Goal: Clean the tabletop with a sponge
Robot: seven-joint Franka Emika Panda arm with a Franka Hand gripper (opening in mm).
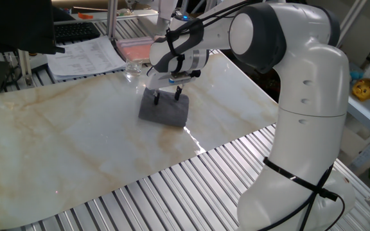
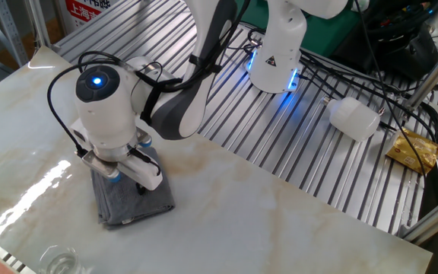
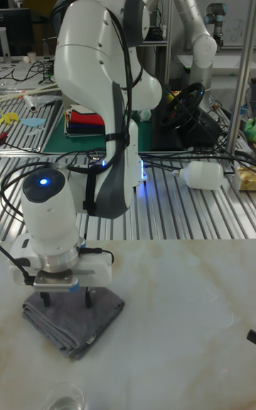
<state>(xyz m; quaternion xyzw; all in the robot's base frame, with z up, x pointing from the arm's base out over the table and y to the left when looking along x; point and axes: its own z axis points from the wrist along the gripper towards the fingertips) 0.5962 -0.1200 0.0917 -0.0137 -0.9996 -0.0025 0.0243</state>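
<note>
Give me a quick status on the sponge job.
Gripper open, fingers down on sponge. Sponge flat on tabletop. Glass nearby, not in the way.

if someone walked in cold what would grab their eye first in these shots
The big white robot arm dominates, bent down over the marble-look tabletop. Its gripper stands open, fingertips set down on a dark grey sponge lying flat on the slab. Next would be the glowing blue light on the wrist and the white light bulb lying on its side on the metal slats.
</note>
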